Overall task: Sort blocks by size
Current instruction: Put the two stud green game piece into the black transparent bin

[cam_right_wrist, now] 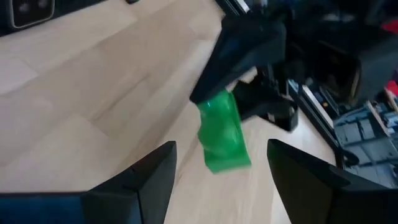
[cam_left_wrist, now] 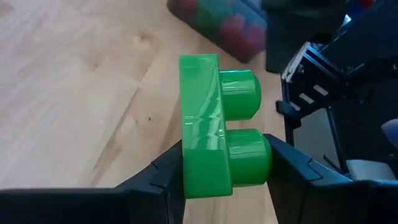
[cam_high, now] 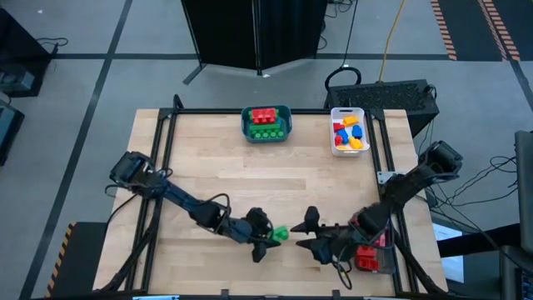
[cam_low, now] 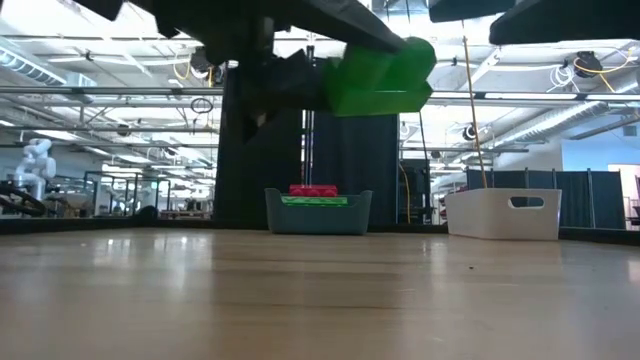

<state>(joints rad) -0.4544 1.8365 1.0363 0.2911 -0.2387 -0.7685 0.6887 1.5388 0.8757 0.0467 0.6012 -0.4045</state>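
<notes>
Left gripper (cam_high: 268,240) clamps small green two-stud plastic brick (cam_high: 281,234) near edge; right gripper (cam_high: 310,231) spread, just beside. Handover likely; right must close.

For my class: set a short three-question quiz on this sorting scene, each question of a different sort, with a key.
1. True or false: the left gripper holds a green block.
2. Which bin holds red and green blocks? A) teal bin B) white bin
3. Fill in: the right gripper stands ____, with nothing between its fingers.

Key: 1 true; 2 A; 3 open.
</notes>
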